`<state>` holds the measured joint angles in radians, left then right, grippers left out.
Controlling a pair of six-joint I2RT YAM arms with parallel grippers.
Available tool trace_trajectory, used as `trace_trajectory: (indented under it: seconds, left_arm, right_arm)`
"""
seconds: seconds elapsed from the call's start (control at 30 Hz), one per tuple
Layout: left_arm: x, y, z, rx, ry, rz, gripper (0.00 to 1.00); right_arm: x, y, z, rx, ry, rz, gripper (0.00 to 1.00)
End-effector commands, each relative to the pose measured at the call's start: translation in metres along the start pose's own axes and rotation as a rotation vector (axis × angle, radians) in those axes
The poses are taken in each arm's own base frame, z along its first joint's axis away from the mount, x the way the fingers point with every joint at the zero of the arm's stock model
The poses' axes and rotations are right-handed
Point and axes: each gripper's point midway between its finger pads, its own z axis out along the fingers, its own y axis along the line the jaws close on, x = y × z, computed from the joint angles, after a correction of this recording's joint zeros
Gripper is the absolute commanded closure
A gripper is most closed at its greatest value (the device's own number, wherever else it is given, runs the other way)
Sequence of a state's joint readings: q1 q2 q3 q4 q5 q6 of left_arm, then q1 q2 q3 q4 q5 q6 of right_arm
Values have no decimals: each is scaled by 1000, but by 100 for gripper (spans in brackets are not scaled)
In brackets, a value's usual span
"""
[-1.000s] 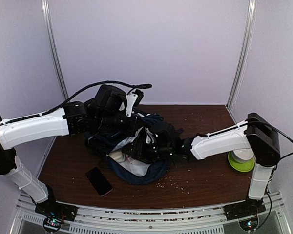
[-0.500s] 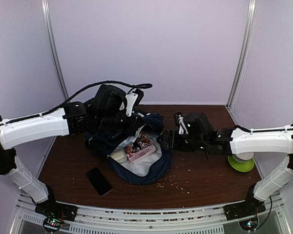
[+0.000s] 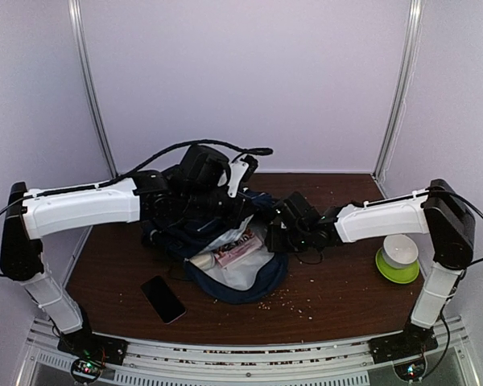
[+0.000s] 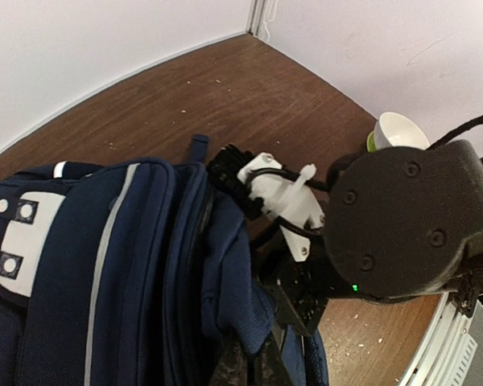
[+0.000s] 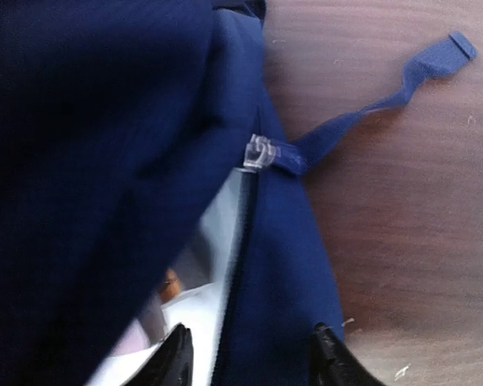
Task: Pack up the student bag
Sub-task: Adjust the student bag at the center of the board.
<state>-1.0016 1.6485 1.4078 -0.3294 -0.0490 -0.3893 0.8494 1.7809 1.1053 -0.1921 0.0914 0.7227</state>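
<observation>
- The left gripper (image 4: 245,366) is clamped tight on a fold of the student bag (image 3: 225,277), at the bottom centre of the left wrist view. I judge it is lifting the far rim so that the mouth gapes.
- The right gripper (image 5: 249,366) has its jaws partly apart and holds nothing. Its fingertips (image 5: 175,358) show at the lower edge of the right wrist view, one on each side of the bag's rim where the zip track runs.
- The bag lies in the middle of the top view on the brown table (image 3: 346,297), between the two arms. Its mouth faces the bottom of the frame and shows the pale lining (image 3: 240,272).
- A pink packet (image 3: 235,251) rests in the mouth, so some packing looks done.
- A clear zip pull (image 5: 259,153) sits on the rim at the centre of the right wrist view. Its blue tab (image 5: 386,100) trails over the wood toward the upper right.
- With the rim between its jaws just below that pull, the right gripper seems placed to pinch the edge. Whether it means to spread the mouth or work the zip, I cannot tell.
- A black phone (image 3: 163,298) lies on the table at the lower left of the bag, apart from it. It is probably yet to go in.
- A white bowl on a green plate (image 3: 396,272) sits at the right edge of the top view, well apart from the bag.
</observation>
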Motion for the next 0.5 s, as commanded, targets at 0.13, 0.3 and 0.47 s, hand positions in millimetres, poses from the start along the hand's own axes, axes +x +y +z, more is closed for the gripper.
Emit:
trace_trajectory:
  seconds: [0.13, 0.3, 0.47]
  left_arm:
    - [-53, -52, 32, 264, -136, 17, 100]
    - [-64, -59, 57, 281, -132, 25, 100]
    - [-80, -66, 82, 291, -125, 57, 100]
  right_arm:
    - [-9, -82, 6, 147, -21, 173, 79]
    - [7, -105, -6, 169, -27, 235, 95]
    - [28, -119, -18, 139, -54, 340, 100]
